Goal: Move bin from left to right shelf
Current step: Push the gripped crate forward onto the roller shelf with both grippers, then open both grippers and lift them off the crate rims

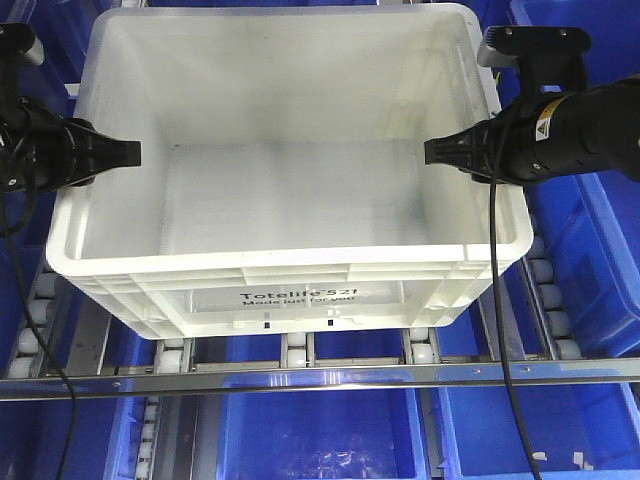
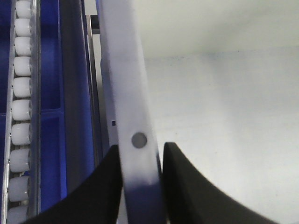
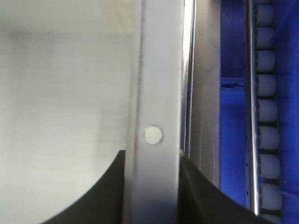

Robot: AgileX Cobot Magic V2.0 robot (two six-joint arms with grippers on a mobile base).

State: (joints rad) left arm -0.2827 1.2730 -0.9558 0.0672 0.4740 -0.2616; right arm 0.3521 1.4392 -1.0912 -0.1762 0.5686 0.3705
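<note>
At both side walls of the bin (image 1: 290,170), each tool is clamped over the rim. Left tool (image 2: 139,186): one finger outside, one inside, rim strip pinched between them, no gap visible in the left wrist view. Right tool (image 3: 152,186): same story on the opposite rim, fingers tight against both faces.

Front view shows left tool (image 1: 125,153) and right tool (image 1: 440,153) at about mid-length of the side walls, roughly level with each other, facing inward. So the bin hangs between the arms; neither arm is nearer. Bin's long axis runs left-right across the shelf, printed face toward the front rail (image 1: 320,375).

Bin sits over the roller tracks (image 1: 420,350) of the shelf, front edge near the rail; can't tell whether it is lifted or resting. Blue bins (image 1: 590,250) flank it and sit below.

Wrist views confirm the pinch on the rim, which the front view can't resolve; only the front view gives bin pose and symmetry of the grips. Judgement: the coming move is a synchronized lift straight up; uneven motion would rack the rim.
</note>
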